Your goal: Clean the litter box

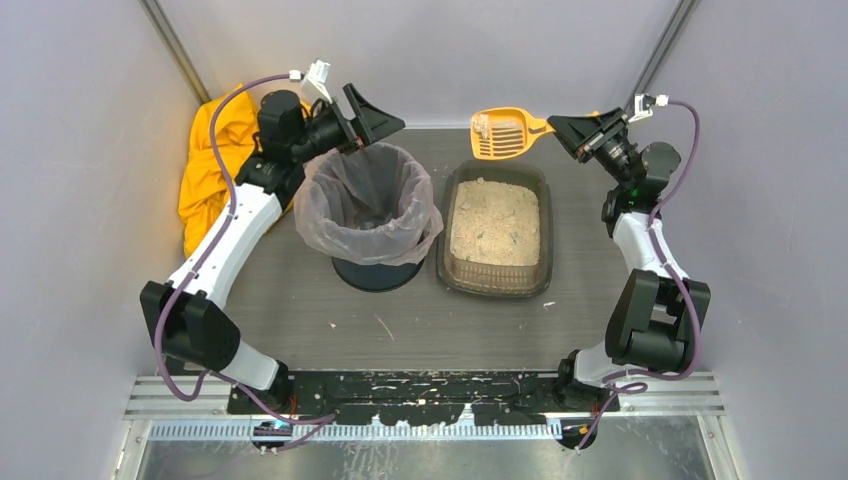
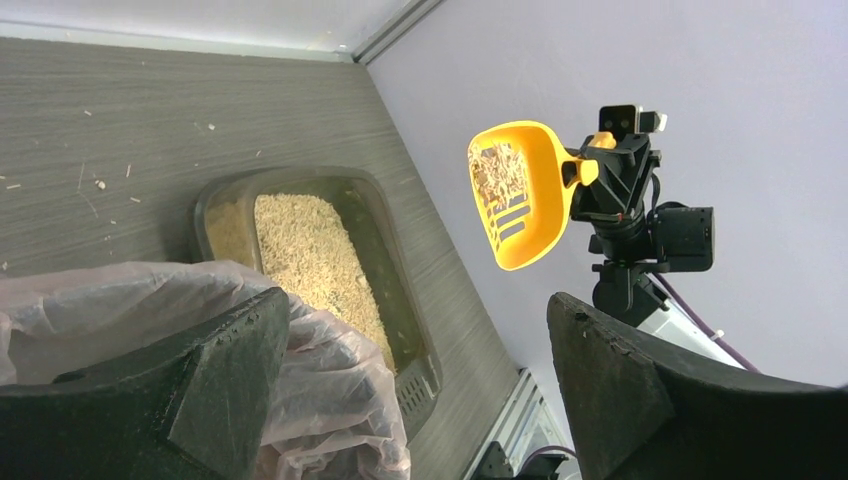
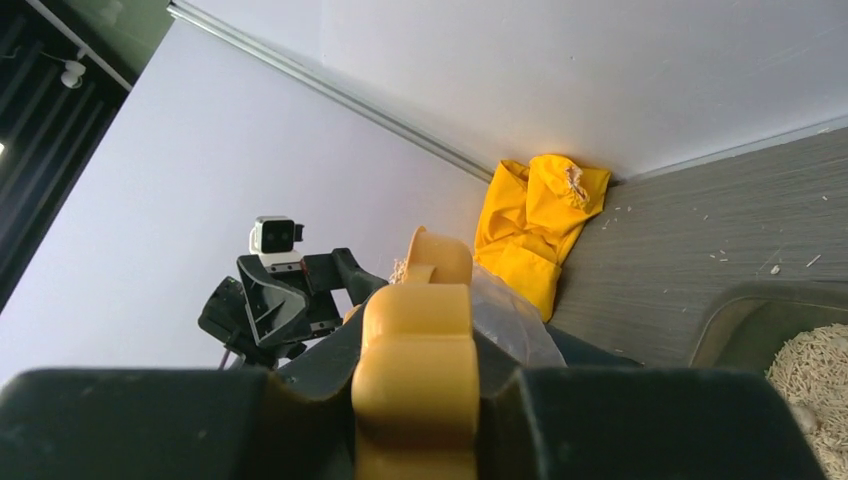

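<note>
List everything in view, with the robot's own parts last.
litter box: one, translucent brown-grey, on the table right of the bin, holding beige litter
scoop: one, orange, in the air past the litter box's far end, some litter in it
bin: one, dark base with clear bag liner, left of the litter box
cloth: one, yellow, bunched in the far left corner
stray litter bits: several, pale, scattered on the table
table: one, grey woodgrain
left tool: one, black, open, by the bin's far rim
right tool: one, black, shut on the scoop's handle
</note>
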